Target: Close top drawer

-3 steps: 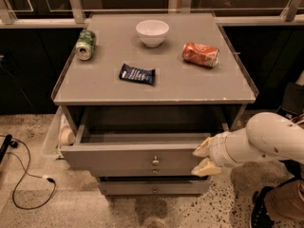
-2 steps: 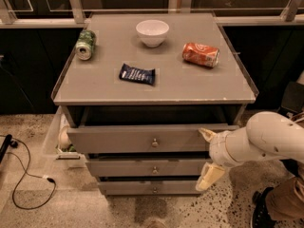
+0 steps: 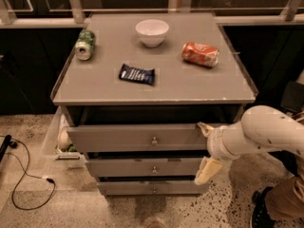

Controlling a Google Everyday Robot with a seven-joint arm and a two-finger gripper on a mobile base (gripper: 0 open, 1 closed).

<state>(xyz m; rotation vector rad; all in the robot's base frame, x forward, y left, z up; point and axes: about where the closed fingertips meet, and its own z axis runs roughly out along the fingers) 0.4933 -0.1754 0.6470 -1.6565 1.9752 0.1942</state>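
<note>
The top drawer [image 3: 137, 137] is the uppermost of three grey knobbed fronts in the cabinet. It stands out only a little, with a narrow dark gap under the cabinet top. Its small round knob [image 3: 154, 140] is at the middle of the front. My gripper [image 3: 206, 148] is at the right end of the drawer front on a thick white arm. It is open: the upper fingertip [image 3: 204, 127] touches the front's right end and the lower finger [image 3: 207, 171] hangs beside the middle drawer [image 3: 142, 167].
On the cabinet top [image 3: 95, 87] lie a white bowl [image 3: 152, 31], a green can [image 3: 85, 44], an orange can [image 3: 200, 54] and a dark blue snack packet [image 3: 137, 74]. A clear bin [image 3: 53, 137] stands left of the cabinet; a cable [image 3: 28, 186] lies on the floor.
The top drawer has slid inward from well open to almost shut. My gripper stayed almost in place at the drawer's right end.
</note>
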